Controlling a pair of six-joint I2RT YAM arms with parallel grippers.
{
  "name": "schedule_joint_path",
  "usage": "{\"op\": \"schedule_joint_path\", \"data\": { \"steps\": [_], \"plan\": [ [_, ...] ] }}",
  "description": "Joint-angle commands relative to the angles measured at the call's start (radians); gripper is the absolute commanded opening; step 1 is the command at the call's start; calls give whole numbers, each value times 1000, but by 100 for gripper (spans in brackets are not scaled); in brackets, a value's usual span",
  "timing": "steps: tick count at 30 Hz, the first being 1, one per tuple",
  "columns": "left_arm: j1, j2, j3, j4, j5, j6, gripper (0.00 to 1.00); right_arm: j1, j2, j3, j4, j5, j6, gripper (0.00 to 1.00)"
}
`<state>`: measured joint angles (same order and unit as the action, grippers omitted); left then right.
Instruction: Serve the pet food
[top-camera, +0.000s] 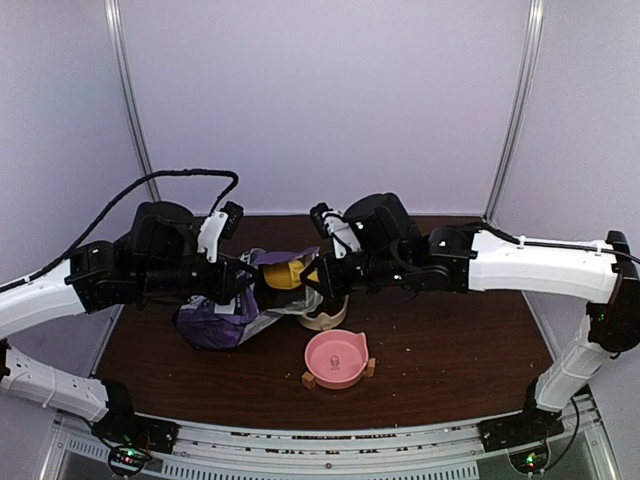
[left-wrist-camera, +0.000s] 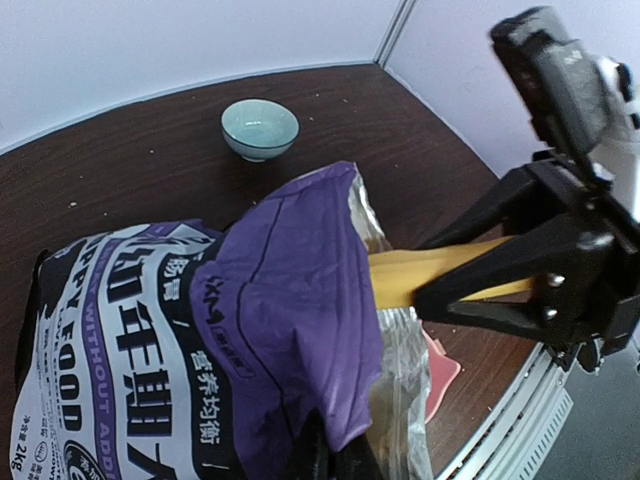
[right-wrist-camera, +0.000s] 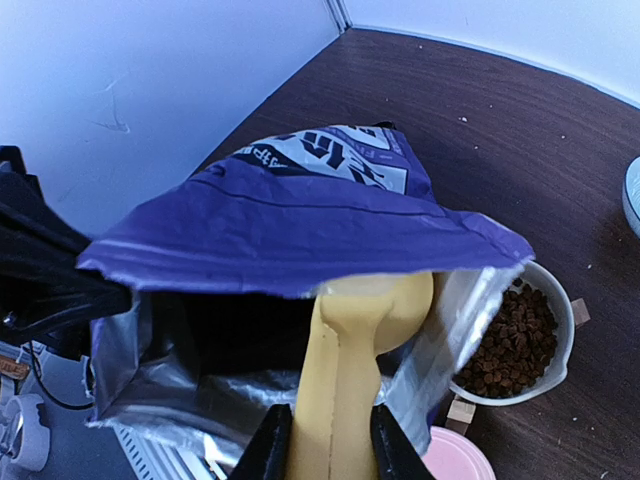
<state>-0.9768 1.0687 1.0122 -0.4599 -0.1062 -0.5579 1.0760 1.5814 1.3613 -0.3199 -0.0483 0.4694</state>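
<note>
Reddish-brown pet food (right-wrist-camera: 515, 340) fills the white bowl (right-wrist-camera: 568, 312) beside the mouth of the purple bag (left-wrist-camera: 150, 330). The loose, light pellets will likely roll and spill, so take them with the yellow scoop (right-wrist-camera: 350, 340). The right claw (right-wrist-camera: 330, 450) is clamped on its handle, and the left claw (left-wrist-camera: 335, 458) is pinched on the bag's lip.

Soft, even light comes from overhead; the pale walls (top-camera: 320, 100) glow lilac without hard glare, and the dark table (top-camera: 450, 340) gives only a dull sheen. Shadows under my arms (top-camera: 540, 265) are faint. From my right wrist, the bag (right-wrist-camera: 300, 220) is sharp but its mouth falls black inside; the scoop (right-wrist-camera: 345, 400) and my right fingers (right-wrist-camera: 262, 450) blur near the lens. The left wrist view bows straight lines at its edges.
</note>
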Motion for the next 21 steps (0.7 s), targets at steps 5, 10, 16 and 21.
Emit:
{"op": "schedule_joint_path", "data": {
  "steps": [5,10,16,21],
  "plan": [
    [-6,-43,-5,183,147,45,0,10,172,74,47,17,-21,13],
    [-8,-46,-3,185,148,52,0,12,160,24,152,-99,14,13],
    [-8,-43,-5,190,126,45,0,12,143,33,74,75,-41,12],
    [-8,-47,12,186,113,57,0,12,148,20,80,245,-26,12]
  ]
}}
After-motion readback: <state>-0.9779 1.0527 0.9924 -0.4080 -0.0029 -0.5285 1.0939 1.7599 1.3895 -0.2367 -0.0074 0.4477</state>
